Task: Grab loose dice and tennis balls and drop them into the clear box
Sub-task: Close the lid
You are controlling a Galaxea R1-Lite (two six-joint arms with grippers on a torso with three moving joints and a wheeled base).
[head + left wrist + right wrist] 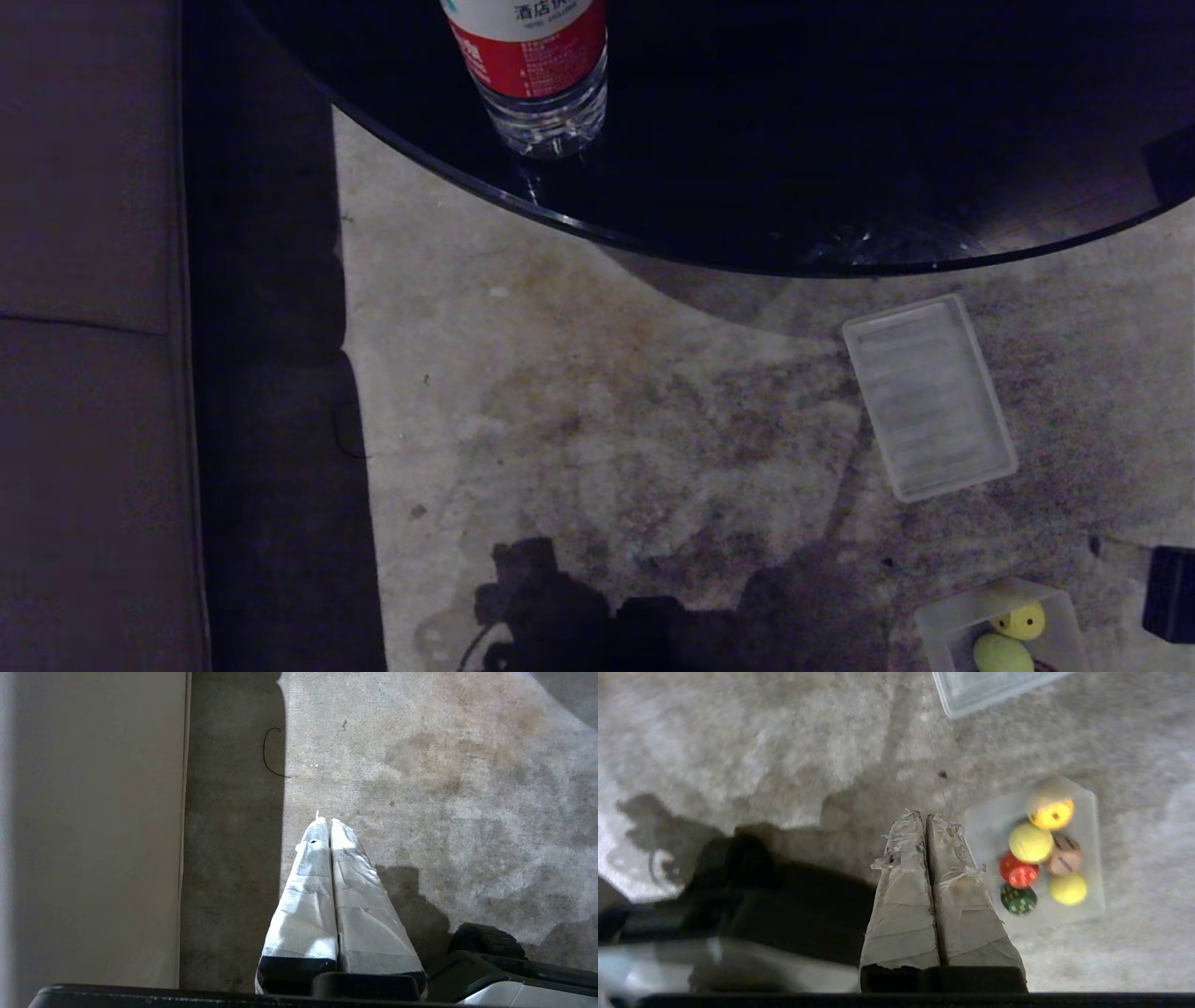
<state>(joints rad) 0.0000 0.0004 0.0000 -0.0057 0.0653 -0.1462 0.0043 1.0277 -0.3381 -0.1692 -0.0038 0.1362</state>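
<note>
The right gripper (926,816) is hanging pressed together and empty beside the clear box (1094,812), where dice (1018,873) and tennis balls (1030,842) are already sitting, seemingly collected. The left gripper (326,821), also together, is idling over carpet (444,765). Farther off, the lid (929,397) is lying set aside, leaving the box open.

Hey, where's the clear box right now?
The clear box sits on the carpet at the head view's bottom right corner, below the ribbed lid, holding dice and tennis balls.

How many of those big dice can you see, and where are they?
4, all in the clear box: yellow die at one end, beige die, red die and dark green die alongside the tennis balls. More may be hidden.
</note>
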